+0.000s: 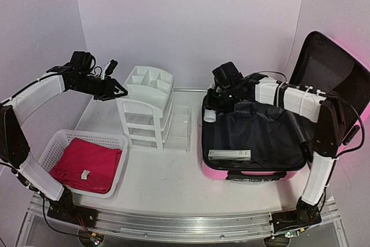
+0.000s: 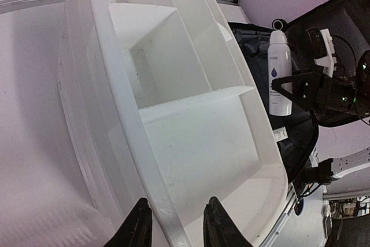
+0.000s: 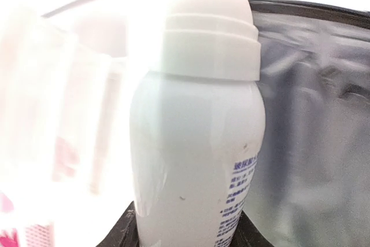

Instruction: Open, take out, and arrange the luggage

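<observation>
Basket (image 1: 92, 135): near left, with a folded red cloth (image 1: 87, 163) in it; I count that item as sorted.
Luggage (image 1: 217, 173): on the table's right side, open, lid propped up against the right wall; opening is done.
Box (image 1: 229, 155): lies flat on the lining near the front edge; it has yet to come out.
Right gripper (image 1: 217, 108): clamped on a white bottle (image 3: 191, 160), held on its side above the case's far left corner.
Organizer (image 1: 144, 101): centre of the table, top compartments bare in my left wrist view; I'd guess the bottle goes here.
Left gripper (image 2: 175, 227): fingers parted, holding nothing, poised over the organizer's top edge.
Progress: I judge it roughly halfway.
</observation>
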Robot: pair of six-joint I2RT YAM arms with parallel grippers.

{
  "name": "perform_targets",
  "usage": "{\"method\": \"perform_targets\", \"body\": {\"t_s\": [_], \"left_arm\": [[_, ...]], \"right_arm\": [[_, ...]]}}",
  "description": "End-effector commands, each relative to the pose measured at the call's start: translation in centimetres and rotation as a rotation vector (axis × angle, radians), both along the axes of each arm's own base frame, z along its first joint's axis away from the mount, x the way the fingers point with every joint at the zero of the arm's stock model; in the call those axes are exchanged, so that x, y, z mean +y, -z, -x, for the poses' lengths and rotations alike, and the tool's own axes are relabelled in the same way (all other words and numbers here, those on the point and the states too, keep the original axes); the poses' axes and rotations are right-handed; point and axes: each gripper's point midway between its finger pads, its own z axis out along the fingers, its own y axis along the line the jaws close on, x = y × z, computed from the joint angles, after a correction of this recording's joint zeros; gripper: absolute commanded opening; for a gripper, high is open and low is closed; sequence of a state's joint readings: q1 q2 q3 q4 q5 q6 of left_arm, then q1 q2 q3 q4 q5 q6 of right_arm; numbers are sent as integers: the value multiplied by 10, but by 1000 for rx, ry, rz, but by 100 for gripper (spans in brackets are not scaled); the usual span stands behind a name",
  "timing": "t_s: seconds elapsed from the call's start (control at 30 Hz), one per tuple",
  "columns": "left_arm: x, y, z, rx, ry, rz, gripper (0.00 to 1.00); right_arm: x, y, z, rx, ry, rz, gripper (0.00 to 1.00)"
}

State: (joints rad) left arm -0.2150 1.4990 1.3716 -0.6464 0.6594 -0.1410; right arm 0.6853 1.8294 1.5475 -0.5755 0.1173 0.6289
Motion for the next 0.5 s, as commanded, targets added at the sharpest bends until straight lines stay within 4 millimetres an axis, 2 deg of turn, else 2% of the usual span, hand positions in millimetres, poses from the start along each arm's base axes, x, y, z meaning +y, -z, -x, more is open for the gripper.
{"method": "perform_targets", "body": {"t_s": [0.0,0.1,0.2,0.33,0.47], "left_arm": [[6,16,6,63,-15,-15,31],[9,17,5,50,-28,-33,31],[8,16,6,52,-24,-31,31],[8,12,7,45,-21,-23,31],[7,11,7,43,-19,-19,31]], "right_arm": [[86,-40,-21,-73,-27,-276,21],[121,-26,-21,-35,-45,-315,21],[139,-7,-22,-14,-35,-311,22],[139,16,-20,-13,22,-260,24],[138,29,-20,-27,39,-214,35]]}}
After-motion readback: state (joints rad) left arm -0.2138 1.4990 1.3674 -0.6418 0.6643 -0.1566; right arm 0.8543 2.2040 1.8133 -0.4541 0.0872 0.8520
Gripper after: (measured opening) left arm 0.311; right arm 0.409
